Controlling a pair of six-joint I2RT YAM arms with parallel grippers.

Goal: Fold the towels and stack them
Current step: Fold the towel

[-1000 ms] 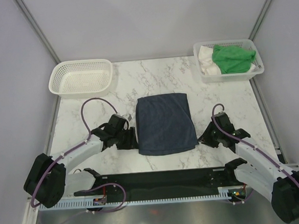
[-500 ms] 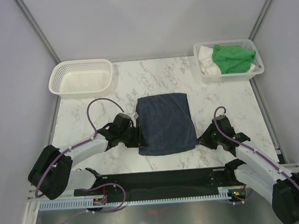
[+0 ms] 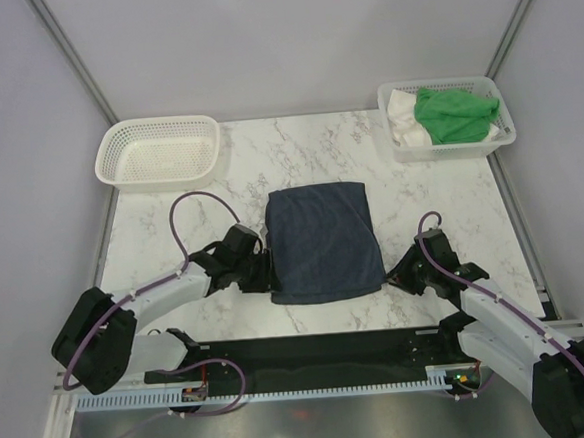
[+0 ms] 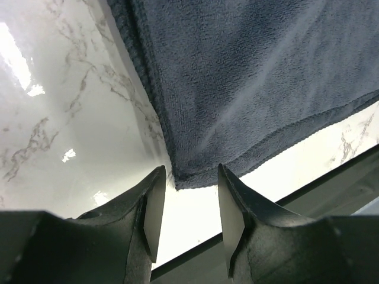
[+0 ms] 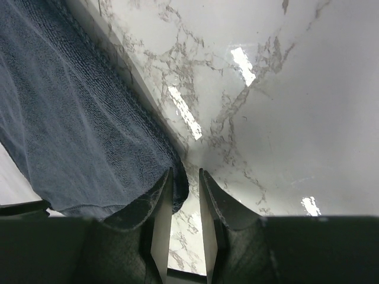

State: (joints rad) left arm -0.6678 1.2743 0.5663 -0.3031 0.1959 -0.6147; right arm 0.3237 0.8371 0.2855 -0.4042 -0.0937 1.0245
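Navy towel (image 3: 324, 242) lies flat on the counter (image 3: 441, 199), apparently folded at least once (its left edge looks layered). Left gripper (image 4: 189, 173), jaws half apart, straddles its near-left corner; right gripper (image 5: 185, 174), jaws narrowly apart, brackets its near-right corner; neither pinches cloth. Far right of it, green towel (image 3: 455, 112) and white towel (image 3: 402, 111) sit crumpled in a basket (image 3: 507, 136): both unfolded, nothing stacked.
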